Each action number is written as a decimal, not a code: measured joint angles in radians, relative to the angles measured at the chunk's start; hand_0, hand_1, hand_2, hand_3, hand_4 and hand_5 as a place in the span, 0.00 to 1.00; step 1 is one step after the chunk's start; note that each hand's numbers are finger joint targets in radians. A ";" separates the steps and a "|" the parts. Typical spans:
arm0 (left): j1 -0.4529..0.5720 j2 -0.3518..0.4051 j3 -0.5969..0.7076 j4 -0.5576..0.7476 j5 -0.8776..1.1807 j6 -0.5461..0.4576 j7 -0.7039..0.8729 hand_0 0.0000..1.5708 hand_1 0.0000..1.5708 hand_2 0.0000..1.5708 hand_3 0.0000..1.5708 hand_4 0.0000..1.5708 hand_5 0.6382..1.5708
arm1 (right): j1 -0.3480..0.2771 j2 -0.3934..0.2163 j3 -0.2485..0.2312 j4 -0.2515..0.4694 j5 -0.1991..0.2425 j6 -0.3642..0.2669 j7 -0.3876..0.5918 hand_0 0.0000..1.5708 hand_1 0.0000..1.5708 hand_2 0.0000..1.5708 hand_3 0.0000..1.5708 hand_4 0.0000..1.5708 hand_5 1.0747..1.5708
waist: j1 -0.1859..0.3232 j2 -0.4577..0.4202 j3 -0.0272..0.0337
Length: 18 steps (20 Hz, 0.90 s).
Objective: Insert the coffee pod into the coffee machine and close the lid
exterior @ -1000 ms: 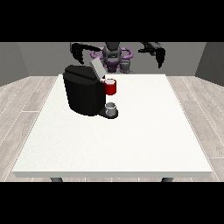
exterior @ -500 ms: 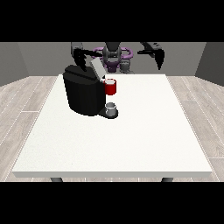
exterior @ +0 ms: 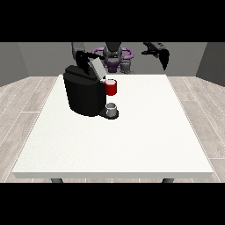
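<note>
**Lid up, one hand behind the machine**

Now the black coffee machine (exterior: 85, 94) stands on the left part of the white table (exterior: 132, 140), towards its far edge. Its grey lid (exterior: 97, 68) is tilted up and open. A red part, seemingly the pod holder with the coffee pod (exterior: 111, 87), juts from the machine's right side, above a small grey cup (exterior: 112, 108) on the drip base.

At the view's left, the hand (exterior: 81, 61) hovers at the machine's far top edge, just beside the lid; whether its fingers are curled cannot be told. At the view's right, the hand (exterior: 164, 58) hangs high beyond the table's far edge, well apart from everything, fingers pointing down and released.
</note>
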 measured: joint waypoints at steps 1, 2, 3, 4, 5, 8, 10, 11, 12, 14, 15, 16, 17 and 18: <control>-0.005 -0.004 -0.004 0.005 -0.005 0.011 -0.004 0.00 0.00 0.00 0.00 0.00 1.00 | -0.011 0.002 0.003 0.004 0.005 -0.002 0.002 0.00 0.00 0.00 0.00 0.00 1.00 | -0.003 0.006 -0.0005; 0.004 -0.004 -0.006 0.012 -0.013 0.016 -0.020 0.00 0.00 0.00 0.00 0.00 1.00 | -0.017 0.006 0.009 0.006 0.010 -0.004 0.004 0.00 0.00 0.00 0.00 0.00 1.00 | -0.005 0.006 -0.0001; 0.000 -0.002 -0.005 0.014 -0.011 0.020 -0.016 0.00 0.00 0.00 0.00 0.00 1.00 | -0.021 0.013 0.013 0.011 0.016 -0.008 -0.003 0.00 0.00 0.00 0.00 0.00 1.00 | -0.007 0.007 0.0001; -0.003 0.005 0.000 0.020 -0.002 0.013 -0.017 0.00 0.00 0.00 0.00 0.00 1.00 | -0.028 0.018 0.015 0.015 0.020 -0.013 -0.009 0.00 0.00 0.00 0.00 0.00 1.00 | -0.006 0.009 0.0002; -0.003 0.005 -0.004 0.023 -0.007 0.018 -0.024 0.00 0.00 0.00 0.00 0.00 1.00 | -0.030 0.023 0.019 0.019 0.025 -0.015 -0.017 0.00 0.00 0.00 0.00 0.00 1.00 | -0.010 0.010 0.0003; 0.007 0.010 0.000 0.045 -0.011 0.028 -0.049 0.00 0.00 0.00 0.00 0.00 1.00 | -0.034 0.027 0.030 0.023 0.036 -0.006 -0.029 0.00 0.00 0.00 0.00 0.00 1.00 | -0.019 0.009 0.0005; 0.005 0.003 -0.003 0.059 -0.011 0.041 -0.057 0.00 0.00 0.00 0.00 0.02 1.00 | -0.047 0.028 0.032 0.034 0.038 0.002 -0.024 0.00 0.00 0.00 0.00 0.00 1.00 | -0.022 0.012 0.0011; 0.010 -0.002 -0.010 0.054 -0.012 0.042 -0.065 0.00 0.00 0.00 0.00 0.08 1.00 | -0.055 0.025 0.026 0.043 0.039 0.002 -0.030 0.00 0.00 0.00 0.00 0.05 1.00 | -0.014 0.016 0.0007; 0.015 -0.007 -0.018 0.047 -0.016 0.048 -0.062 0.00 0.00 0.00 0.00 0.09 1.00 | -0.059 0.025 0.025 0.053 0.039 0.004 -0.029 0.00 0.00 0.00 0.00 0.12 1.00 | -0.010 0.012 0.0008; 0.014 -0.002 -0.019 0.052 -0.017 0.050 -0.066 0.00 0.00 0.00 0.00 0.12 1.00 | -0.083 0.027 0.027 0.065 0.045 0.004 -0.015 0.00 0.00 0.00 0.00 0.10 1.00 | -0.004 0.015 0.0017; 0.018 0.000 -0.020 0.053 -0.016 0.051 -0.065 0.00 0.00 0.00 0.00 0.11 1.00 | -0.084 0.031 0.031 0.071 0.049 0.006 -0.014 0.00 0.00 0.00 0.00 0.14 1.00 | -0.003 0.012 0.0021; 0.016 0.007 -0.014 0.064 -0.014 0.052 -0.066 0.00 0.00 0.00 0.00 0.09 1.00 | -0.088 0.043 0.041 0.069 0.056 0.002 -0.004 0.00 0.00 0.00 0.00 0.09 1.00 | -0.008 0.009 0.0027; 0.011 0.007 -0.014 0.067 -0.015 0.059 -0.057 0.00 0.00 0.00 0.00 0.10 1.00 | -0.100 0.051 0.049 0.069 0.062 -0.004 0.013 0.00 0.00 0.00 0.00 0.00 1.00 | -0.007 0.001 0.0027; 0.007 0.015 -0.007 0.072 -0.005 0.052 -0.049 0.00 0.00 0.00 0.00 0.08 1.00 | -0.107 0.058 0.057 0.068 0.069 -0.007 0.018 0.00 0.00 0.00 0.00 0.04 1.00 | -0.007 -0.002 0.0027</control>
